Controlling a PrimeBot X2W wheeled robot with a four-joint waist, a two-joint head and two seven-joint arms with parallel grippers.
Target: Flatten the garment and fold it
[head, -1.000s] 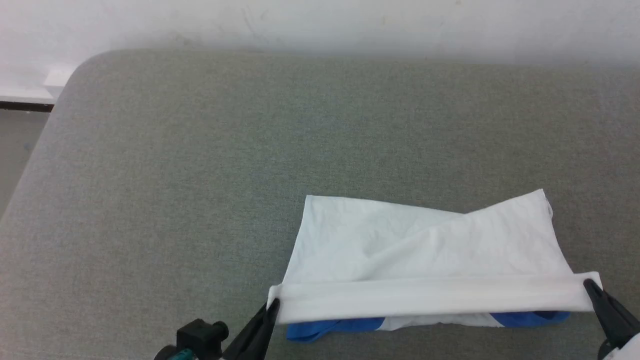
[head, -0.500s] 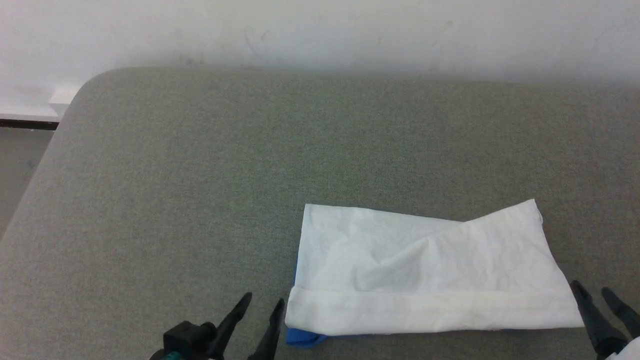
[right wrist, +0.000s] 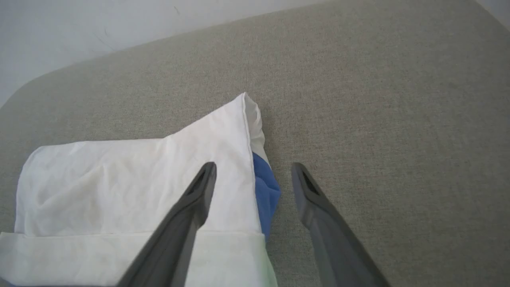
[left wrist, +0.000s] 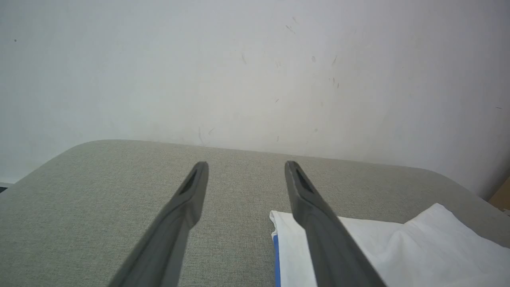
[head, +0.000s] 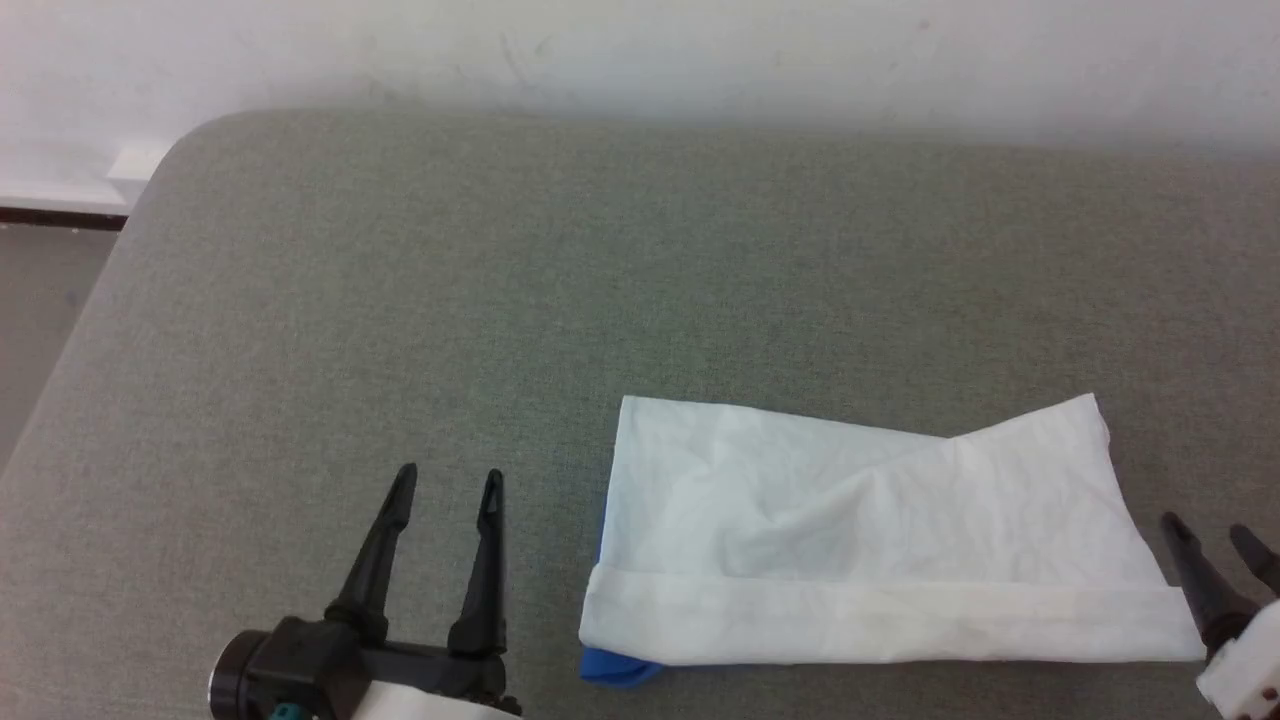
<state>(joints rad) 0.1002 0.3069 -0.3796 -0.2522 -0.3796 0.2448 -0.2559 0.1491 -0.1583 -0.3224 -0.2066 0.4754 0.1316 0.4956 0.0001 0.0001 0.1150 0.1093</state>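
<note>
Both jaws: clamped on garment (head: pixel 860 520) hem earlier, now open | garment: folded, lying flat

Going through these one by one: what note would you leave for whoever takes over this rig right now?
Left claw: open, empty, clear of the garment's left edge.
Right claw: open, empty, at its right edge.
Garment: folded white rectangle on the grey padded surface, hem band along the near side, blue edge peeking out at the near left corner.
Done: main folds.
To do: probably smooth the creased top layer, tuck the blue in, perhaps another fold.
</note>
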